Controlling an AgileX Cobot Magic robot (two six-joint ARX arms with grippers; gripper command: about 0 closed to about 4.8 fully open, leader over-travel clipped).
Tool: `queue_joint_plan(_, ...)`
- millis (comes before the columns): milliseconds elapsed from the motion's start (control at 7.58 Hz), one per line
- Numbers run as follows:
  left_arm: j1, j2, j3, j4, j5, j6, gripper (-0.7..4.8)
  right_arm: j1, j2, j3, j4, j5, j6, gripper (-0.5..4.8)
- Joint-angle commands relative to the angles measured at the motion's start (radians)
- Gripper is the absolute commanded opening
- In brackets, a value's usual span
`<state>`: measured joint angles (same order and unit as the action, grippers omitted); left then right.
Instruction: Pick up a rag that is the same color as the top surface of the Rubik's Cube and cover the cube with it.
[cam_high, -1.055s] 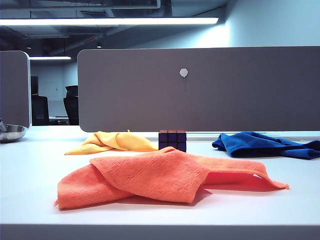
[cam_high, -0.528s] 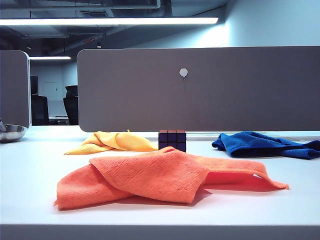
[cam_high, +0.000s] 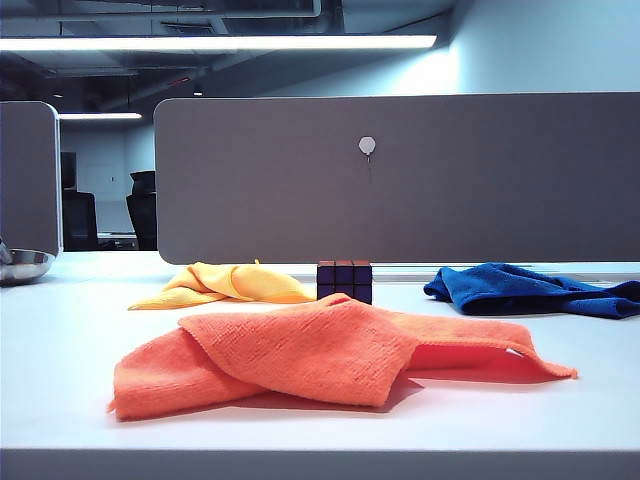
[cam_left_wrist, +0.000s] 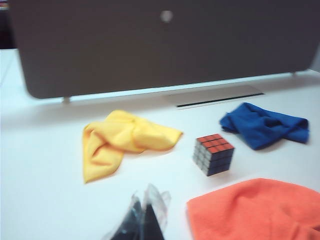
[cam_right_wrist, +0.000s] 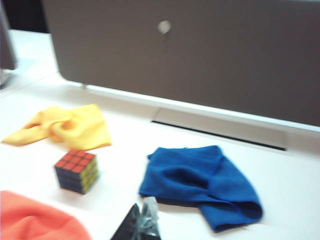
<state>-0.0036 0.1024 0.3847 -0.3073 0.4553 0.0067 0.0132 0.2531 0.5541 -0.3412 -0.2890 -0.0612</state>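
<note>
Overhead, both closed end effectors, left (cam_left_wrist: 142, 220) and right (cam_right_wrist: 141, 222), above table.

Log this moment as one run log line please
stage: approach | left gripper: shut, empty, above table | right gripper: shut, empty | rag: untouched | Rubik's Cube: uncovered

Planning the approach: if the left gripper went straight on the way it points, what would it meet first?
Probably the grey divider panel: the left gripper, jaws together, points over the yellow cloth and the Rubik's Cube. Depth is unclear.
</note>
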Motion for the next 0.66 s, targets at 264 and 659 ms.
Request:
queue_joint_plan(264, -0.002, 0.103, 0.106, -0.039, 0.143, 0.023, -0.05, 0.002, 0.177, 0.104, -0.137, -0.208, -0.005, -0.05)
queue_joint_plan(659, -0.003, 0.105, 0.106, -0.062, 0.232, 0.022, -0.05, 0.142, 0.249, 0.104, -0.209, -0.179, -0.050, -0.05)
